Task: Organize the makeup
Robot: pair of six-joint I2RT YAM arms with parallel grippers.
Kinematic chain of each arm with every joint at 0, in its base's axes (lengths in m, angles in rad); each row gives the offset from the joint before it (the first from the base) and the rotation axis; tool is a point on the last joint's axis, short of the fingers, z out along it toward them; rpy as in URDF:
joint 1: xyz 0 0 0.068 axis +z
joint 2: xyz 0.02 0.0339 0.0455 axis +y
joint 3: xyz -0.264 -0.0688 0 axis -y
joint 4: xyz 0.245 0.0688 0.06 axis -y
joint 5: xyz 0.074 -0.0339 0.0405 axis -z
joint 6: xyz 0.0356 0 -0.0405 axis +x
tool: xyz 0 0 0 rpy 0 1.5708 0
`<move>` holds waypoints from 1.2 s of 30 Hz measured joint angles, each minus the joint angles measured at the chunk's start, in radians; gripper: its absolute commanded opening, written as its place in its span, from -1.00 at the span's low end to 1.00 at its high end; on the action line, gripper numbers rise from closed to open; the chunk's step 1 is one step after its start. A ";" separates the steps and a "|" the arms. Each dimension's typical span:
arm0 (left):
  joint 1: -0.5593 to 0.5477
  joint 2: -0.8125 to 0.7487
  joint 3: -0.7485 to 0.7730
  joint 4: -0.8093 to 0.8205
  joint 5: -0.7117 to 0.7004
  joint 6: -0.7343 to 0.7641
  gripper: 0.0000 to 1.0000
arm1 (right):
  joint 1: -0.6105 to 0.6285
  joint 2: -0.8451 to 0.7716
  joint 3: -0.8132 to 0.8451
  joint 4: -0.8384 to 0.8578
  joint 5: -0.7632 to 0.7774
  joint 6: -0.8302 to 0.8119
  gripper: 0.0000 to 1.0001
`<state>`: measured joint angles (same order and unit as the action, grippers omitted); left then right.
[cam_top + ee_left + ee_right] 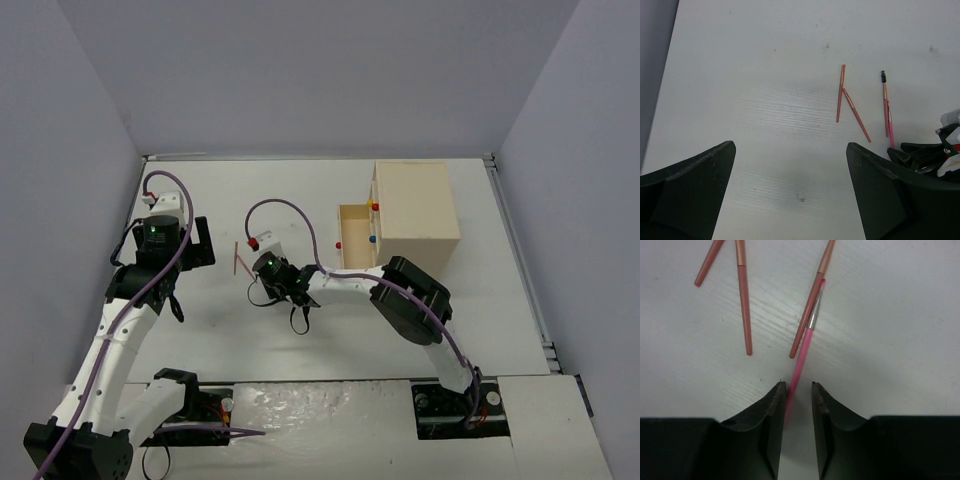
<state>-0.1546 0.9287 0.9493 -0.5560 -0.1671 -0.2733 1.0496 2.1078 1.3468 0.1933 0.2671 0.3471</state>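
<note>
Black right gripper (799,386) fingers standing nearly together, flanking tail end of thin bright-pink pencil with silver band (804,347). One finger touching it, sliver of gap showing at other. Pencil lying flat on white table (900,340). Salmon-pink wand (812,305) lying against pink pencil, just ahead of fingertips. Pair of salmon-pink sticks (744,310) lying ahead-left, apart from fingers. Left gripper (791,145) hanging spread wide, holding nothing, sticks lying ahead of it and rightward.

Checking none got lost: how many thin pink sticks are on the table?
4: two splayed salmon sticks, a brush-tipped one alongside, a bright pink one inside the right claw. More may be hidden.
</note>
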 measured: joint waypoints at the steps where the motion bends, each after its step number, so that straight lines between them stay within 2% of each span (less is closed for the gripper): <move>1: 0.000 0.000 0.000 0.000 0.001 0.000 0.83 | -0.003 0.000 0.000 -0.001 0.008 0.005 -0.69; 4: 0.002 0.000 0.000 0.000 0.004 0.000 0.83 | -0.020 0.000 -0.004 -0.001 0.025 0.021 -0.89; 7: 0.004 0.000 0.000 0.000 0.006 0.000 0.83 | -0.043 0.000 -0.011 0.008 0.032 0.027 -1.00; 19: 0.004 0.000 -0.015 0.007 0.013 0.000 0.83 | -0.073 -0.049 -0.056 -0.017 0.045 -0.017 -1.00; 29: 0.004 0.000 -0.015 0.008 0.021 0.000 0.83 | -0.104 -0.311 -0.129 -0.118 0.290 -0.067 -1.00; 36: 0.004 0.000 -0.015 0.008 0.029 0.000 0.83 | -0.211 -0.352 -0.176 -0.154 0.363 -0.059 -1.00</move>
<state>-0.1501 0.9283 0.9340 -0.5480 -0.1383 -0.2733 0.8385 1.7562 1.1712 0.0397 0.6302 0.2879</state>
